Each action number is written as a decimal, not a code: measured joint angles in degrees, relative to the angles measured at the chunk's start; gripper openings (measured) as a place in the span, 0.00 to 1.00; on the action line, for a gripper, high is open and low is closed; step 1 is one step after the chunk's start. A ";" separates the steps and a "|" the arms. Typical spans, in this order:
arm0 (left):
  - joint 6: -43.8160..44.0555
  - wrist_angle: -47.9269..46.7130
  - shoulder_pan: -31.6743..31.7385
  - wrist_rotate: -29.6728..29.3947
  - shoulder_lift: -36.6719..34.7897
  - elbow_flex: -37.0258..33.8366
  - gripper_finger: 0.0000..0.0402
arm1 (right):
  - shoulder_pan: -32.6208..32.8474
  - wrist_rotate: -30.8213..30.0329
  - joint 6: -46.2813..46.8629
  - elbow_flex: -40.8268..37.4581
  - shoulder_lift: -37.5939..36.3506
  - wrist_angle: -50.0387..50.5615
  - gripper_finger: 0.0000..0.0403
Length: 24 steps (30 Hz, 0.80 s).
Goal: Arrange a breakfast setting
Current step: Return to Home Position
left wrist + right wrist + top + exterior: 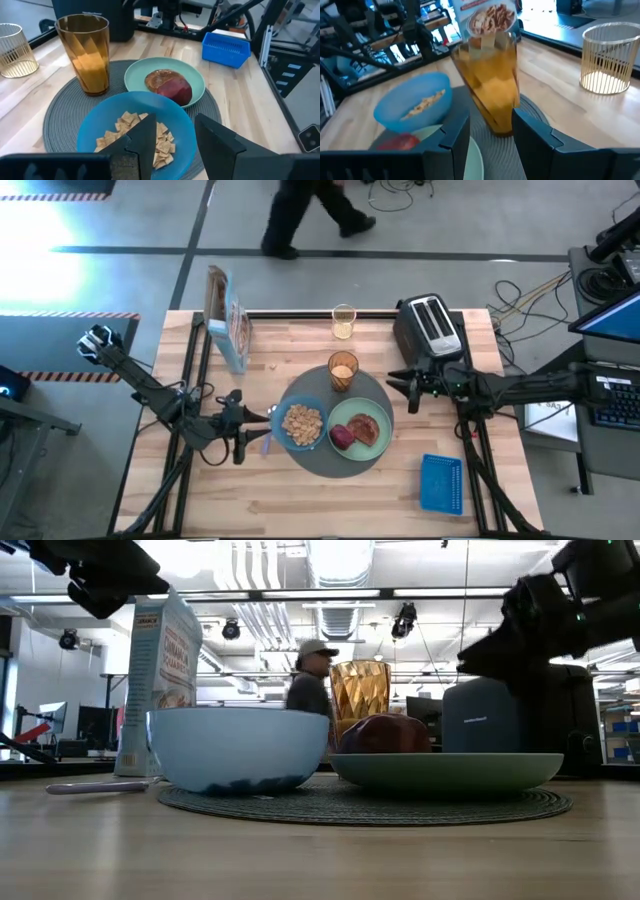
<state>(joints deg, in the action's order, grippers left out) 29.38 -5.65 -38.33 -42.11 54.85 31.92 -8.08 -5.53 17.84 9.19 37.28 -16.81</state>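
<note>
The round dark-grey mat [385,395] lies mid-table. On it stand the blue bowl [303,423] of cereal, the pale green plate [360,430] with toast and a red piece, and the glass of orange drink [343,370] at its far edge. The pale spoon [95,787] lies on the wood left of the bowl. My left gripper [245,428] is open and empty beside the bowl's left side [175,135]. My right gripper [398,390] is open and empty just right of the mat, pointing at the glass [492,130].
A blue cereal box [228,320] stands at the far left, a black toaster [430,325] at the far right, and a gold wire cup [343,320] at the far edge. A blue basket [441,482] sits near right. A person walks beyond the table.
</note>
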 joint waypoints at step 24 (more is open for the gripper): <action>-1.77 1.03 0.00 0.04 0.24 -0.45 0.29 | -0.04 -0.79 -13.81 -8.57 0.02 -10.07 0.33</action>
<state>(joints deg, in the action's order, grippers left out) 27.61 -4.62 -38.33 -42.06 55.09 31.46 -8.12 -6.32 4.03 0.62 37.29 -26.88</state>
